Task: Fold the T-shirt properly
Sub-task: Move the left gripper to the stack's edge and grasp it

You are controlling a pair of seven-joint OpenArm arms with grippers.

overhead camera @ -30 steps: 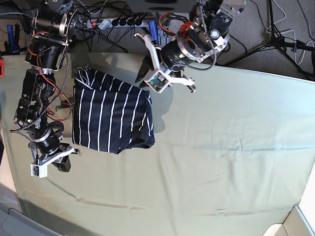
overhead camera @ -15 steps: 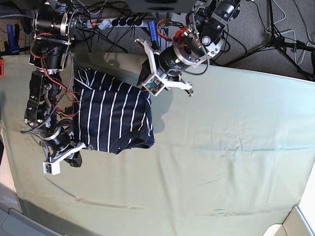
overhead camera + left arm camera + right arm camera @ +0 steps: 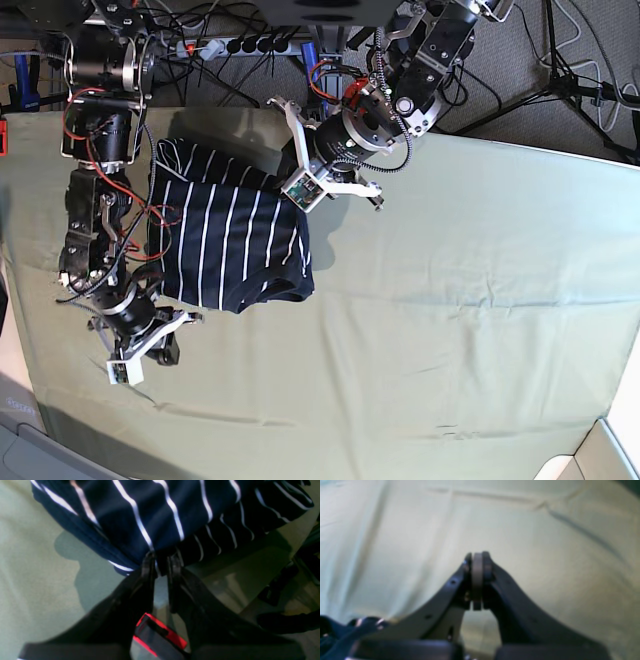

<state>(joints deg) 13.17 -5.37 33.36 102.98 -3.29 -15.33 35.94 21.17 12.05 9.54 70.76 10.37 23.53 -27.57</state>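
1. count: one t-shirt (image 3: 228,240), dark navy with thin white stripes, and two arms, each with one gripper. just one shirt, folded into a rough block.
2. the shirt sits in the upper left of the base view, lying on the pale green cloth (image 3: 460,330) that covers the whole table.
3. left gripper (image 3: 160,563) is at the top middle of the base view, right at the shirt's upper right corner. its jaws are nearly closed and holding nothing between the tips.
4. right gripper (image 3: 477,560) is at the lower left of the base view, just off the shirt's lower left edge. jaws are pressed fully together, with nothing in them, only bare cloth behind.
5. surface: the green cloth has a few long creases across the middle and bottom. past the table's top edge there's grey floor, a power strip (image 3: 240,45) with a tangle of cables, and tripod legs (image 3: 575,85) at the upper right.
6. view differences: only the left wrist view shows the empty gap between the left tips up close; in the base view that spot is hidden by the arm. the right wrist view is blurry but shows the closed tips, which are too small to read from the base view.
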